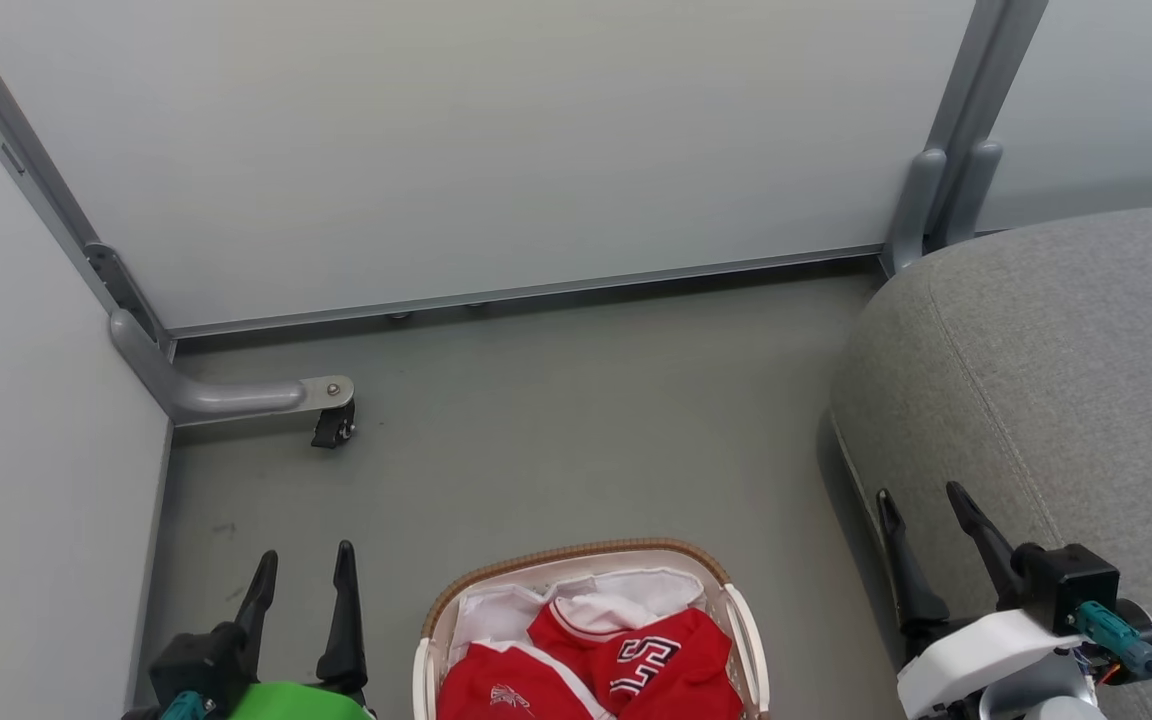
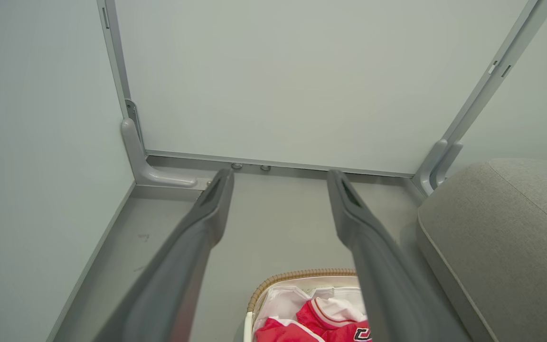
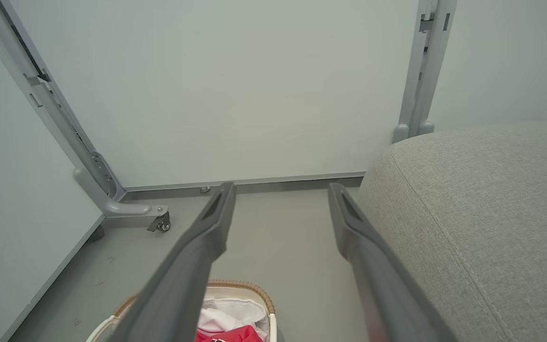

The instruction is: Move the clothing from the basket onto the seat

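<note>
The basket (image 1: 576,556), white with a brown woven rim, stands on the floor at the bottom centre of the head view. Red clothing (image 1: 626,660) with white trim and dark lettering lies piled inside it on a white liner. The grey seat (image 1: 1066,380) rises at the right. My left gripper (image 1: 303,568) hangs open to the left of the basket, holding nothing. At the seat's front corner my right gripper (image 1: 923,493) is open and empty too. The left wrist view shows the basket (image 2: 297,275), clothing (image 2: 321,318) and seat (image 2: 506,223). The right wrist view shows the basket (image 3: 245,285) and seat (image 3: 482,204).
White partition panels (image 1: 456,150) on grey frames close off the back and left. A grey frame foot with a small black caster (image 1: 334,428) juts onto the floor at the left. Grey floor (image 1: 586,430) lies between basket and back panel.
</note>
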Controlling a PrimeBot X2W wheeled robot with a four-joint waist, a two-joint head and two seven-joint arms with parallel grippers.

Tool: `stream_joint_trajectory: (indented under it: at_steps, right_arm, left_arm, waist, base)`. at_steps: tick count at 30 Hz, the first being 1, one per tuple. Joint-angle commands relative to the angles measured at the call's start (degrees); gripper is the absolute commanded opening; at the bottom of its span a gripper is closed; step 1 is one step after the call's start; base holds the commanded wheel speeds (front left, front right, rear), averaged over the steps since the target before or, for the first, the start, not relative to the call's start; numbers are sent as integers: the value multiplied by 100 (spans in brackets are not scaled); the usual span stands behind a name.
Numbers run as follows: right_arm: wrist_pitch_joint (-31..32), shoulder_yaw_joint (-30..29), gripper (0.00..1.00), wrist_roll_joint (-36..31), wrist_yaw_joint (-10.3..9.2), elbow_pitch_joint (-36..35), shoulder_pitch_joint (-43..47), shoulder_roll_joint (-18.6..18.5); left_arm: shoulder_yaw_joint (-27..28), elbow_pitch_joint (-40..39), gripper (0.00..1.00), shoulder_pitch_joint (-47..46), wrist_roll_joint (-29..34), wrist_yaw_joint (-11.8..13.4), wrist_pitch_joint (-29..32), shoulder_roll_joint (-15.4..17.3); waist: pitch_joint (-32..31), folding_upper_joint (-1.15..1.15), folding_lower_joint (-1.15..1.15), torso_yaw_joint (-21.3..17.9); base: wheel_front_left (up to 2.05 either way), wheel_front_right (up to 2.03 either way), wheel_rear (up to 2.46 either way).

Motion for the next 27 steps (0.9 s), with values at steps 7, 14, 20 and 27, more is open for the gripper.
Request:
stream_joint_trajectory:
  at_steps: [7,14,20,27]
  right_arm:
    - [-116,37,100,-383,2,-49,72,-38]
    - [-190,35,100,-601,1,-9,95,-41]
    - [-254,55,100,-815,1,6,109,-45]
    - [-261,100,100,-826,1,30,114,-45]
  left_arm:
    - [-7,75,100,101,294,35,-108,43]
    - [-47,119,100,124,543,47,-183,45]
    - [-94,153,100,151,733,51,-243,47]
    - [-112,192,100,158,767,39,-244,48]
  waist:
    - [0,0,0,11]
    - [3,0,0,24]
    - [3,0,0,39]
    - [9,0,0,44]
  base:
    - [0,0,0]
    - [0,0,0]
    - [0,0,0]
    - [0,0,0]
